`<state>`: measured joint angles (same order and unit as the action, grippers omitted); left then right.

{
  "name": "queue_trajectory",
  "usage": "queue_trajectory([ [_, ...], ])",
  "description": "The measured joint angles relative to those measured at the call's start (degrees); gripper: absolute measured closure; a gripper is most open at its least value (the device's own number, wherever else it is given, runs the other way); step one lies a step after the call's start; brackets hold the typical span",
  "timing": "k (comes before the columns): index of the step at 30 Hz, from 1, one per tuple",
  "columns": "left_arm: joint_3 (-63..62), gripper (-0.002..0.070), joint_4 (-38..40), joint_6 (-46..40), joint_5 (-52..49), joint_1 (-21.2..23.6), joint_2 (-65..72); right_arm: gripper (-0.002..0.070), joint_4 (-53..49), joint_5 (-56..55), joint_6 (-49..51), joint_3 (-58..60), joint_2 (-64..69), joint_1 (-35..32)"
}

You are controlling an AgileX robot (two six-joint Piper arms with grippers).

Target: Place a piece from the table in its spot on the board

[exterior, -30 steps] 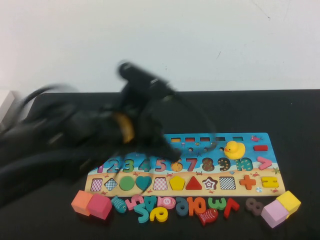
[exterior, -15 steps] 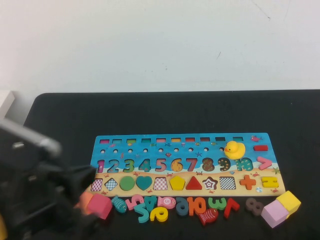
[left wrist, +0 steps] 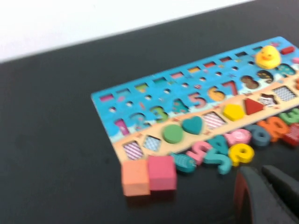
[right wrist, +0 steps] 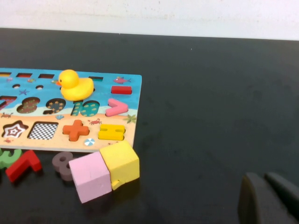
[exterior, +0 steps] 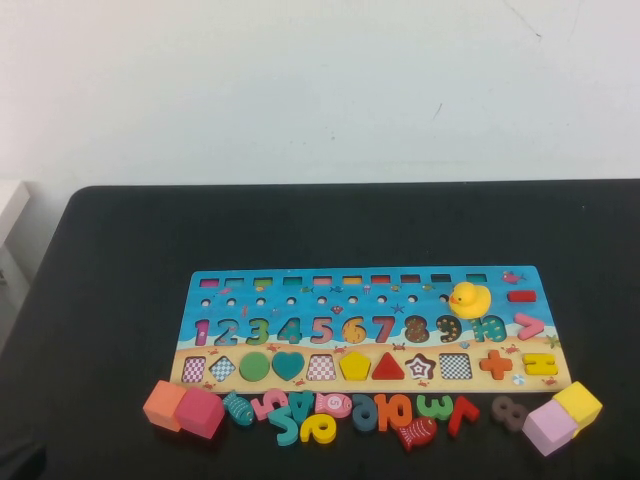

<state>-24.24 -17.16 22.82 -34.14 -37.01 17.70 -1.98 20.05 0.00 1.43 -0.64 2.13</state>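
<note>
Small flat yellow wooden pentagon (exterior: 354, 365) sat seated in long beach-print wooden board (exterior: 300, 292) on black table (exterior: 120, 260) | left pincer (left wrist: 264, 176) and right pincer (right wrist: 266, 179) nearly together, empty, left still moving away, right parked off-board | best step: check flush, leave alone.

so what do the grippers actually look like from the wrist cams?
The left gripper, well away from the loose numbers, has dark grey-black matte fingers with a red strip along one edge. The right gripper, over bare table, shows plain dark rounded fingers. No cables or markings visible.
</note>
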Motion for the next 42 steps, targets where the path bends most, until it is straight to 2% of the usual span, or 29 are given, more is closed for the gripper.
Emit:
queue_trajectory([
  [2,4.57,0.0675,-1.25,0.11,3.06,0.98,-3.69,0.0657,0.0,0.0,0.0,0.0,0.0,0.0],
  [5,10.09,0.0675,0.58,-0.17,6.9,5.22,-8.28,0.0657,0.0,0.0,0.0,0.0,0.0,0.0],
  [8,14.34,0.0675,5.78,-3.73,10.66,12.09,-12.2,0.0657,0.0,0.0,0.0,0.0,0.0,0.0],
  [14,21.4,0.0675,20.01,-20.13,22.98,28.04,-17.3,0.0657,0.0,0.0,0.0,0.0,0.0,0.0],
  [18,24.95,0.0675,22.41,-22.82,26.36,34.01,-18.2,0.0657,0.0,0.0,0.0,0.0,0.0,0.0],
  [21,25.33,0.0675,22.39,-23.62,25.13,35.21,-18.29,0.0657,0.0,0.0,0.0,0.0,0.0,0.0],
  [28,25.23,0.0675,22.52,-25.54,16.57,34.85,-18.42,0.0657,0.0,0.0,0.0,0.0,0.0,0.0],
  [42,25.23,0.0675,25.04,-26.48,16.35,34.85,-18.42,0.0657,0.0,0.0,0.0,0.0,0.0,0.0],
])
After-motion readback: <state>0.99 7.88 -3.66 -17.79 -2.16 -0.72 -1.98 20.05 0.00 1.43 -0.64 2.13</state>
